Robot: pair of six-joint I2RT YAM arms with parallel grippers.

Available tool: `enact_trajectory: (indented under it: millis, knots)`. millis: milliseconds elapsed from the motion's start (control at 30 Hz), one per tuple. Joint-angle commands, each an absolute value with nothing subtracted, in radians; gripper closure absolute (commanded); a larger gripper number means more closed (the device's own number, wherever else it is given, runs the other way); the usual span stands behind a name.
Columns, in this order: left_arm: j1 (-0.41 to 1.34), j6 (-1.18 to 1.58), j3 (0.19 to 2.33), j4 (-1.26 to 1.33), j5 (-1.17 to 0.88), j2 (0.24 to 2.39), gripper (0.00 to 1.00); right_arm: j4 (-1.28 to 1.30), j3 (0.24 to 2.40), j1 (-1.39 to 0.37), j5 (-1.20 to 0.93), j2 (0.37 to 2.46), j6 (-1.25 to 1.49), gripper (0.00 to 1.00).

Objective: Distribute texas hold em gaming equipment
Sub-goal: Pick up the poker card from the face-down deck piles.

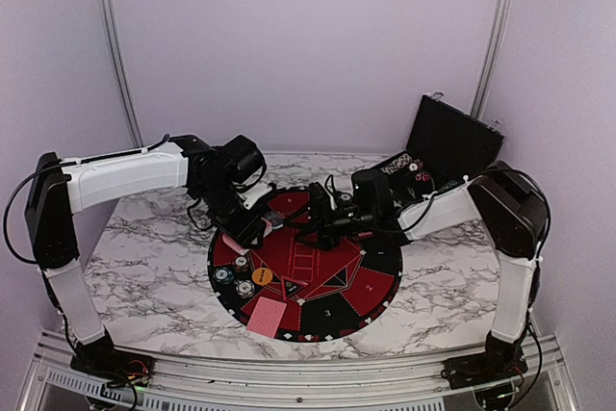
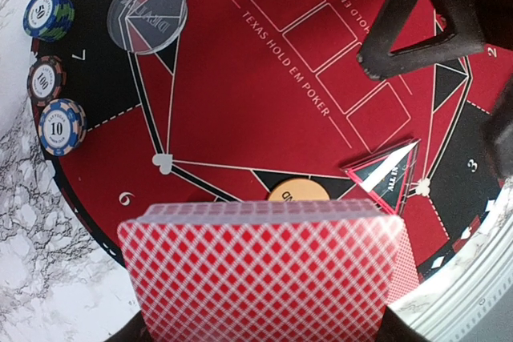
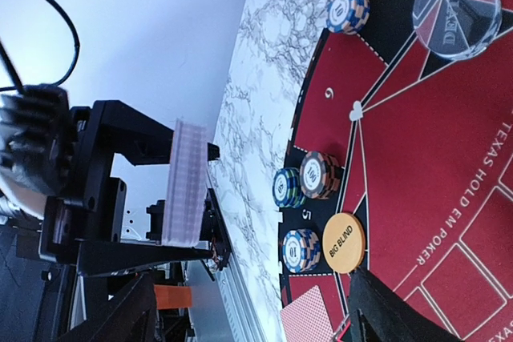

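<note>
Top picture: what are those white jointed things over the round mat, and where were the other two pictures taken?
Those are two robot arms bolted to a marble table, filmed from above. The other pictures come from a camera on each wrist. On the Texas Hold Em mat lie chip stacks, an orange Big Blind disc, a clear dealer disc and face-down cards; a black case sits behind. The left gripper clamps a deck of red-backed cards. The right gripper is open, holding nothing.
</note>
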State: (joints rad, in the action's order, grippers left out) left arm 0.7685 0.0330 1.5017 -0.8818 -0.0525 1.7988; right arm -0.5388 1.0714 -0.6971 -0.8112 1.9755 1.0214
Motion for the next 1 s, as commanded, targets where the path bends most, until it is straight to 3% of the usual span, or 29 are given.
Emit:
enact_trajectory:
  millis: [0, 967]
  knots:
    - [0.787, 0.028, 1.544, -0.907, -0.056, 1.805, 0.69, -0.632, 1.123, -0.693, -0.843, 2.008, 1.088, 0.2]
    - [0.832, 0.034, 1.599, -0.92, -0.048, 1.851, 0.69, -0.613, 1.254, -0.752, -0.859, 2.1, 1.107, 0.24]
